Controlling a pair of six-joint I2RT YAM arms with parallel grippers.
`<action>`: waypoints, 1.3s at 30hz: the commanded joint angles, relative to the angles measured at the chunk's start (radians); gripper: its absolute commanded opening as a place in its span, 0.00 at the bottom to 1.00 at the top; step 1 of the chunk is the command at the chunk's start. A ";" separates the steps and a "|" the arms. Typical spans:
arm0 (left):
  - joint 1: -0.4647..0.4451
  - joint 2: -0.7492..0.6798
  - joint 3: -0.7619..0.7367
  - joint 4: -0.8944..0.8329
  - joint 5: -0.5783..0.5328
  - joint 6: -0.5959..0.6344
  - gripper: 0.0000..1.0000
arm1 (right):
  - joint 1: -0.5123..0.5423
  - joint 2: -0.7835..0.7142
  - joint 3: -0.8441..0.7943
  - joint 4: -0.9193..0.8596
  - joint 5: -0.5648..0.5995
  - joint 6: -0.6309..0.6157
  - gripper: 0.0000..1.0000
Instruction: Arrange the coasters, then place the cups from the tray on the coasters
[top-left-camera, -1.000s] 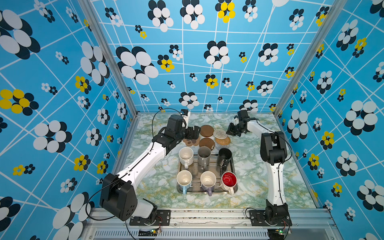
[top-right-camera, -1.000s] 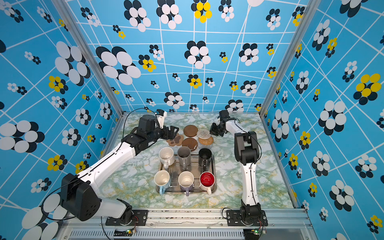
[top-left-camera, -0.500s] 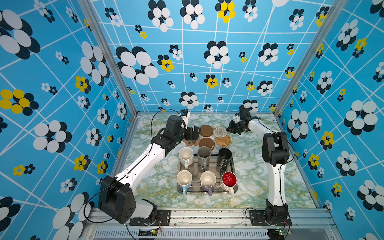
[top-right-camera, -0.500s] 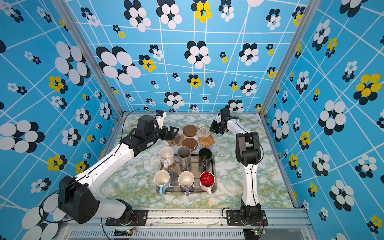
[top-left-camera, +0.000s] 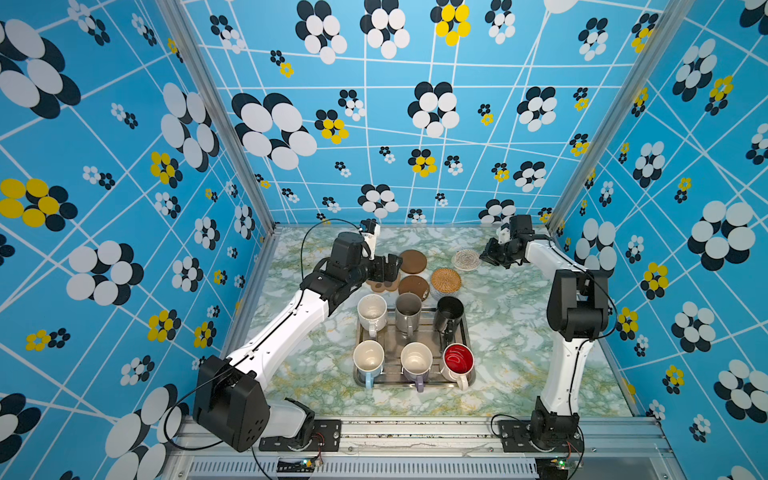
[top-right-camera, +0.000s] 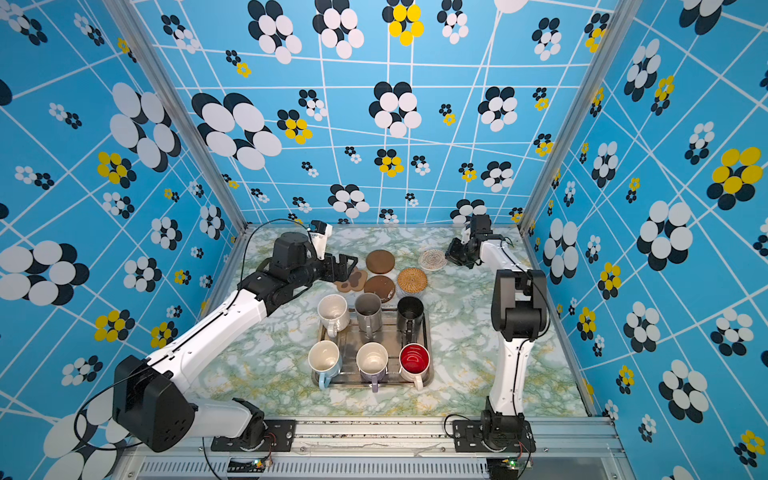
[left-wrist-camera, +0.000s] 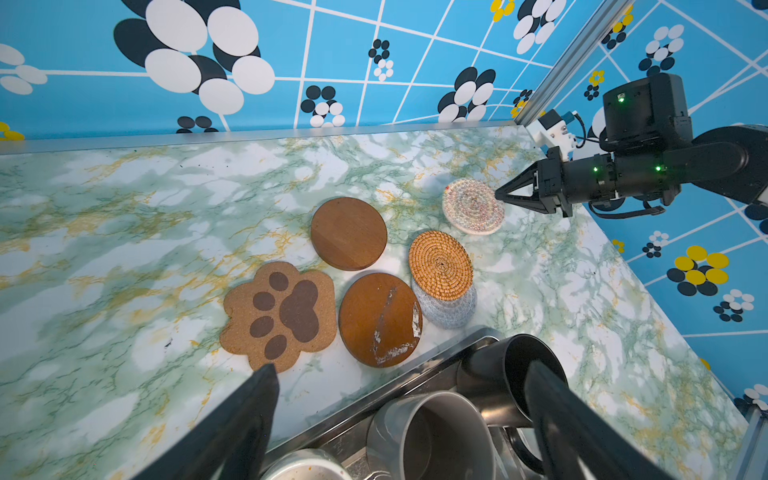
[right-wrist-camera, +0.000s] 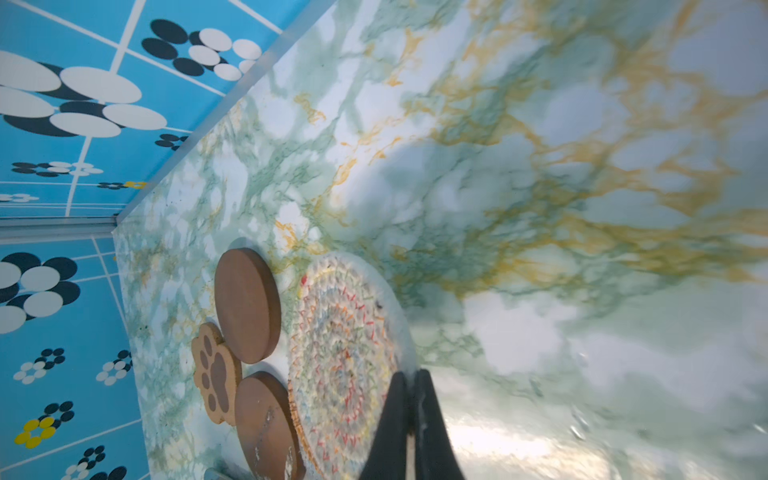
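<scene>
Several coasters lie behind the tray (top-left-camera: 411, 384): a paw-shaped one (left-wrist-camera: 278, 309), two round brown discs (left-wrist-camera: 348, 232) (left-wrist-camera: 380, 318), and a tan rattan round (left-wrist-camera: 440, 264) resting on a grey-white woven one (left-wrist-camera: 453, 311). A pale woven coaster (left-wrist-camera: 471, 205) (top-left-camera: 466, 259) lies apart to the right. My right gripper (right-wrist-camera: 409, 374) (top-left-camera: 482, 257) is shut on its rim. My left gripper (left-wrist-camera: 403, 368) (top-left-camera: 390, 266) hangs open and empty over the paw coaster's near side. Several cups stand in the tray, among them cream-white (top-left-camera: 372, 313), grey (top-left-camera: 408, 311), black (top-left-camera: 449, 313) and red-lined (top-left-camera: 457, 359).
Blue patterned walls close the marble table (top-left-camera: 511, 332) on three sides, and the right gripper is near the back right corner. The tray's far rim (left-wrist-camera: 415, 374) runs just under the left gripper's fingers (left-wrist-camera: 249, 415).
The right gripper has moved right and drawn the pale woven coaster away from the rattan one. The left arm has barely moved.
</scene>
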 joint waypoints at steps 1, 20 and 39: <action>-0.009 -0.033 -0.017 0.023 0.017 -0.010 0.94 | -0.027 -0.067 -0.056 -0.026 0.055 -0.037 0.00; -0.017 -0.073 -0.021 -0.009 0.000 0.002 0.94 | -0.057 -0.041 -0.090 -0.138 0.237 -0.121 0.00; -0.020 -0.071 -0.015 -0.028 -0.029 0.010 0.94 | -0.061 0.077 0.047 -0.214 0.290 -0.154 0.22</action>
